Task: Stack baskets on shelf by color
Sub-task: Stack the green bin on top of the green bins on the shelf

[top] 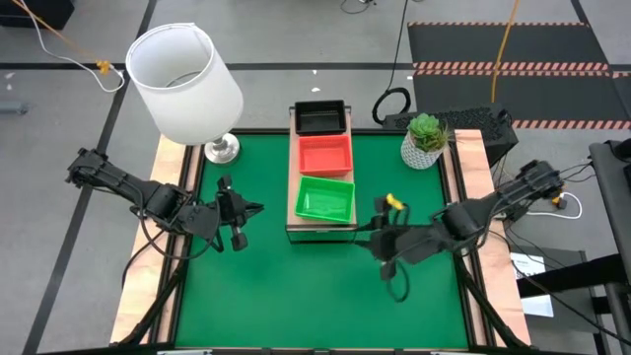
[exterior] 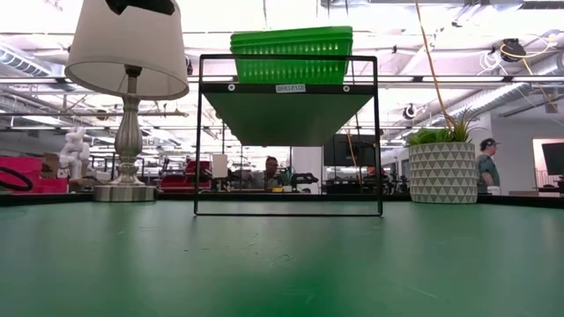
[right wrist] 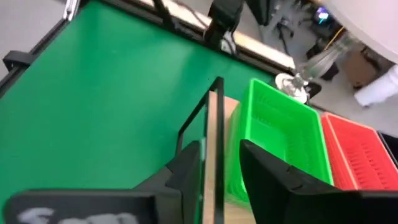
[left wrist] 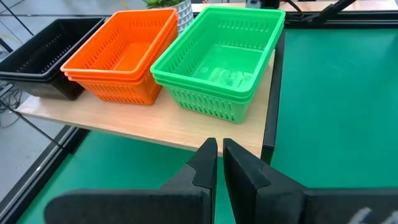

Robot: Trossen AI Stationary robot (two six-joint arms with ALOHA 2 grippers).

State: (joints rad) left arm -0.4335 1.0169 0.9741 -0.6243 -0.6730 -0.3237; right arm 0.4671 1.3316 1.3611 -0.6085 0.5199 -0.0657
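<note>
Three stacks of baskets stand in a row on the shelf [top: 293, 219], resting on their bases: black [top: 320, 117] farthest, orange-red [top: 325, 155] in the middle, green [top: 325, 199] nearest. The left wrist view shows the green stack [left wrist: 217, 59], orange stack [left wrist: 121, 56] and black stack [left wrist: 40, 53] on the light-wood board [left wrist: 155, 121]. My left gripper [top: 256, 208] hovers left of the shelf, shut and empty [left wrist: 219, 152]. My right gripper [top: 369, 229] hovers right of the shelf's near end, open and empty [right wrist: 221, 152], facing the green stack [right wrist: 280, 137].
A white-shaded lamp [top: 187, 79] stands at the table's far left and a potted plant [top: 426, 138] at the far right. Pale wooden planks [top: 168, 187] flank the green mat [top: 315, 296]. The shelf stands raised on a dark frame [exterior: 201, 132]. People show in the room beyond.
</note>
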